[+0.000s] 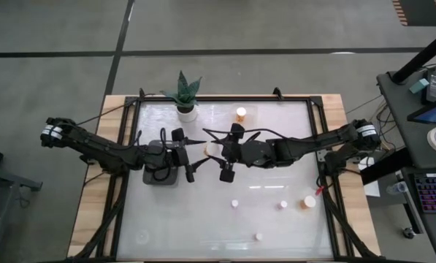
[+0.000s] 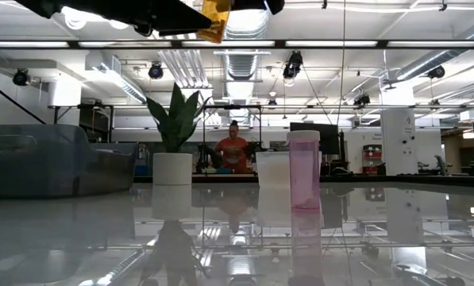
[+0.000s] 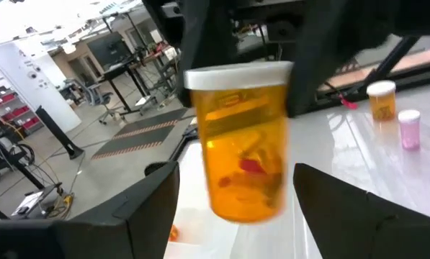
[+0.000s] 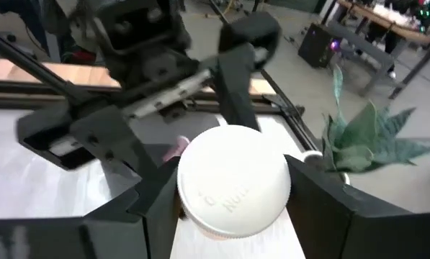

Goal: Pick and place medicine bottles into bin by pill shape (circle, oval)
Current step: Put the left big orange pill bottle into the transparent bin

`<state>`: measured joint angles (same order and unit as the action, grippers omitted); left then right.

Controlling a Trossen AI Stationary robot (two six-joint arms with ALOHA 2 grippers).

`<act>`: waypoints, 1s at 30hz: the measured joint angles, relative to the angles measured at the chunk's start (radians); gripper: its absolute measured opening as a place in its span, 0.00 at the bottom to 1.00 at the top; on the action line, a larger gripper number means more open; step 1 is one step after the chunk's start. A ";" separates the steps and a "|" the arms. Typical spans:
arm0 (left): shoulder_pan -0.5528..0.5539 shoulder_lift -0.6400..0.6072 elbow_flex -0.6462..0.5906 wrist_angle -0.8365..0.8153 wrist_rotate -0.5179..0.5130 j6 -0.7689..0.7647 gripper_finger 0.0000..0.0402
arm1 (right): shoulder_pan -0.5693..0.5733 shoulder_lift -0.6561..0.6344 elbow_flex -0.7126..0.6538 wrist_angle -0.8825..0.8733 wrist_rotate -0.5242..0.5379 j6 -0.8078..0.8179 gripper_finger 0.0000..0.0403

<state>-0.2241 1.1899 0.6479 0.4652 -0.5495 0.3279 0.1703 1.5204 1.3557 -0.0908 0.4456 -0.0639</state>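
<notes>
An orange medicine bottle (image 3: 243,158) with a white cap hangs high over the table's middle, between my two arms (image 1: 209,149). My right gripper (image 4: 233,198) is shut on it. My left gripper (image 3: 236,208) comes from the table's left and is open. Its fingers stand on either side of the orange body without touching it. Several more bottles stand upright on their bases on the white table: an orange one at the far edge (image 1: 241,113), another orange one (image 1: 310,201) and small pink ones (image 1: 283,205) toward the near right. The dark bin (image 1: 161,176) lies under my left arm. My right gripper pinches the bottle's white cap (image 4: 233,187) by its rim between its two fingers (image 4: 312,201). It comes roughly level from the table's right. The cap's top faces back toward the wrist, and the orange body (image 3: 247,180) reaches out beyond the fingertips. The bottle is lifted clear of the table.
A white pot with a green plant (image 1: 183,100) stands at the far edge, left of centre. A pink bottle (image 2: 303,171) stands close before the low camera. Black frame rails run along the table's sides. A person (image 2: 233,151) is in the room beyond the table.
</notes>
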 joint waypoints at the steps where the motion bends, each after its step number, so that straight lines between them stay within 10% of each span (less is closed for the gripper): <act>1: 0.000 -0.003 0.000 -0.011 0.000 -0.001 0.64 | -0.007 -0.001 0.004 -0.016 0.000 0.010 0.51; 30: 0.000 -0.035 -0.003 -0.064 -0.008 -0.008 0.64 | -0.419 -0.003 -0.084 -0.322 -0.083 0.172 0.51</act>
<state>-0.2245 1.1549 0.6445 0.4015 -0.5571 0.3195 -0.2483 1.5177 1.2718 -0.4129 0.3629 0.1082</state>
